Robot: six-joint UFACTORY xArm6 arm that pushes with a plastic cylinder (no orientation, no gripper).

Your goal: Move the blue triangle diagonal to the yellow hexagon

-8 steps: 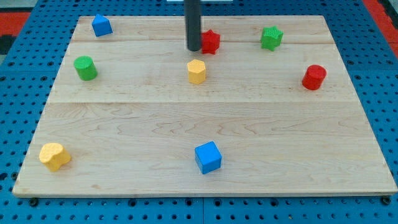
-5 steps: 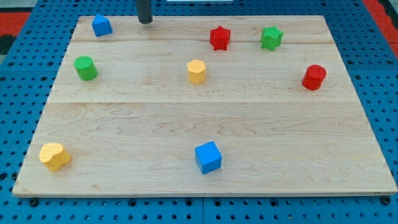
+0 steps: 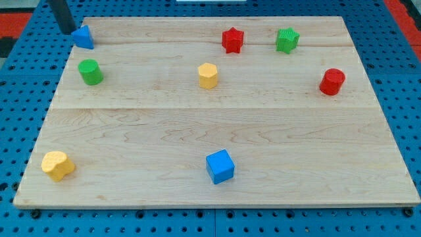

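The blue triangle (image 3: 83, 37) lies at the board's top left corner, close to the left edge. My tip (image 3: 66, 29) stands just to its left, at the board's edge, touching or nearly touching it. The yellow hexagon (image 3: 208, 76) sits near the middle of the board's upper half, far to the right of the triangle and a little lower.
A green cylinder (image 3: 89, 72) sits below the blue triangle. A red star (image 3: 232, 40) and a green star (image 3: 287, 40) lie at the top right. A red cylinder (image 3: 332, 81) is at the right. A blue cube (image 3: 220, 166) and a yellow block (image 3: 57, 165) lie near the bottom.
My tip has moved left along the top from beside the red star to the top left corner. The blue triangle has shifted left and slightly down and turned.
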